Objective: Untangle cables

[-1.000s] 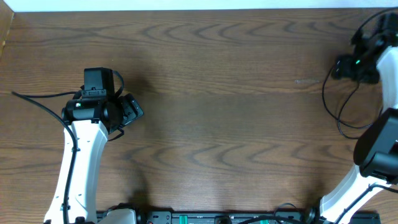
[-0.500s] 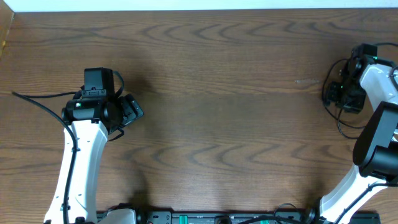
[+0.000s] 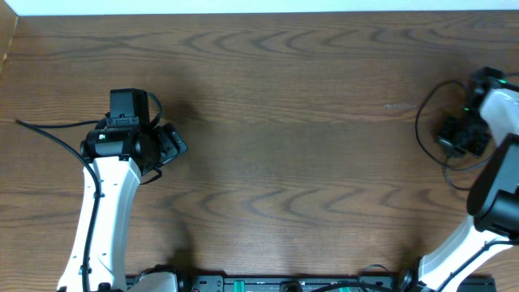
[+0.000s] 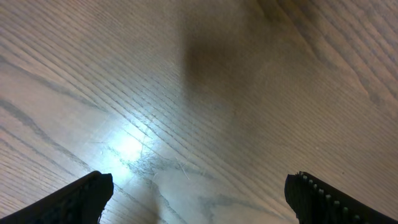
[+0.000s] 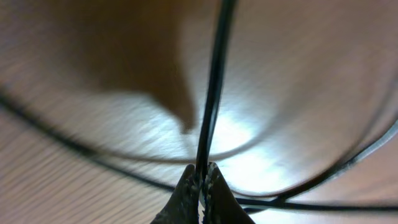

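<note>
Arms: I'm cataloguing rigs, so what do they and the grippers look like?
The left arm and right arm have white links, black joints and small green lights; a black wire runs along the left. The left gripper and right gripper are black.

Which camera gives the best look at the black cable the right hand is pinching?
The right wrist view: the black cable runs close-up straight into the shut right hand. Overhead shows only thin loops of it near that hand. The left wrist view shows bare table, no cable.
</note>
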{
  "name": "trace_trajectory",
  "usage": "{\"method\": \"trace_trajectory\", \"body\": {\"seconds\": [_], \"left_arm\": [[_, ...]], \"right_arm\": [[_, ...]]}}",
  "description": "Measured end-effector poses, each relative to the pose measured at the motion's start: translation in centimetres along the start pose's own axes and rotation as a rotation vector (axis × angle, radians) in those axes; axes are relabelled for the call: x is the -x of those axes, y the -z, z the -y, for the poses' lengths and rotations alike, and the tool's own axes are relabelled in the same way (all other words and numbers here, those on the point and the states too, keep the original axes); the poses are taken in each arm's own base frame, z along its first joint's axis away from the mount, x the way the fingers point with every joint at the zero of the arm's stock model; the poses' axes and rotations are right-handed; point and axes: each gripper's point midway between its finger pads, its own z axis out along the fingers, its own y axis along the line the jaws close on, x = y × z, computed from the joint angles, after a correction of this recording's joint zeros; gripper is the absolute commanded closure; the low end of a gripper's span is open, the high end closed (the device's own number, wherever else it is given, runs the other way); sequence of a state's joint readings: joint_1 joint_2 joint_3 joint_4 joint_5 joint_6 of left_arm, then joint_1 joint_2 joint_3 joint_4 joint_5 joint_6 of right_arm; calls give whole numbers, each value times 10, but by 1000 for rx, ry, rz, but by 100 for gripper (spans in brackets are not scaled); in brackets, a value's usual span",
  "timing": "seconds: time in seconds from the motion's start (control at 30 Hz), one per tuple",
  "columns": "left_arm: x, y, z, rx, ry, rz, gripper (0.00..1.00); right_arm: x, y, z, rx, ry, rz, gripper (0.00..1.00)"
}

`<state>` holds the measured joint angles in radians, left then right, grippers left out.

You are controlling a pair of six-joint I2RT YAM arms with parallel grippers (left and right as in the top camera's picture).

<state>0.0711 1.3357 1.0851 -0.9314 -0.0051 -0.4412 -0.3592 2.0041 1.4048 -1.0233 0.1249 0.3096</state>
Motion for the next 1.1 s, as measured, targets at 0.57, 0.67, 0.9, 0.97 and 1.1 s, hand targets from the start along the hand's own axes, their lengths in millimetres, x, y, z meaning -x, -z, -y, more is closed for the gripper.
{"method": "trace_trajectory", "body": {"seconds": [0.57,0.67,0.9,0.97,1.1], "left_arm": [[-1,0,2,-11,0,-5,7],[-1,0,3,-15,0,-7,7],[-2,0,4,-21,0,-10,7],[-2,0,4,-23,0,-11,6],[-2,0,4,-23,0,-11,7]], "right_arm": [[55,106,13,421,69,385,63],[55,116,43,268,-6,426,64],[41,97,115,-81,-304,376,72],[38,89,128,-114,-382,361,75],[42,67,156,-123,-516,332,75]]}}
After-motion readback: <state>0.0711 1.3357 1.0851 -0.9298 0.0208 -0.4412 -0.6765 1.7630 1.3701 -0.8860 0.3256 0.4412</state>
